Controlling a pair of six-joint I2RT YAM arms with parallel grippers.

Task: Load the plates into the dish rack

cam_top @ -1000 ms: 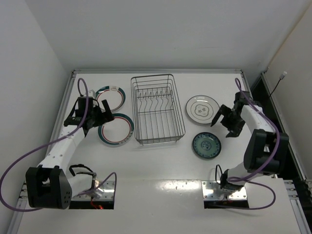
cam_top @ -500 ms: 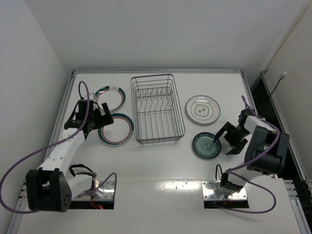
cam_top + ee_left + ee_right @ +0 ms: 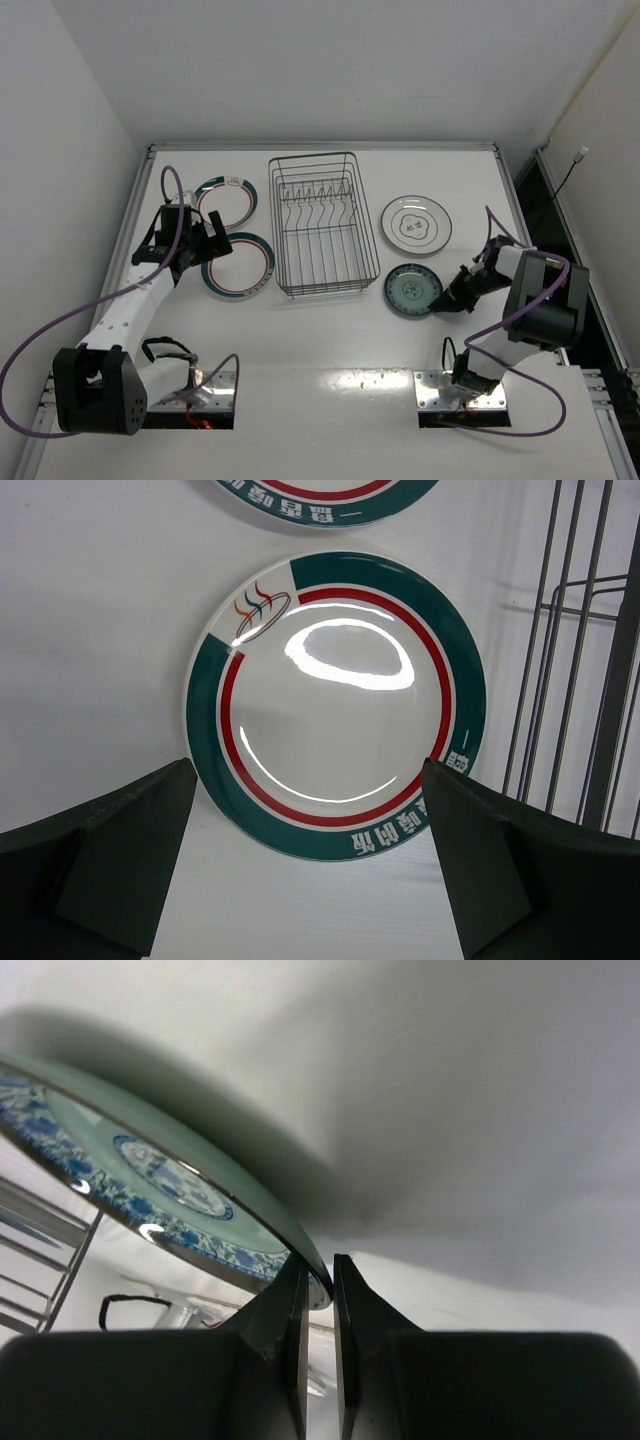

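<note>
Beside dish rack [image 3: 325,240], right claw [image 3: 318,1270] clenched on teal plate [image 3: 150,1175] rim, left claw [image 3: 308,780] released over banded plate [image 3: 335,705].

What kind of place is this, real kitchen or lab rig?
Probably a lab test cell, not a kitchen. A white table is boxed in by plain white walls, a left arm and right arm are bolted at its near edge, and the props are a dish rack and plates.
</note>
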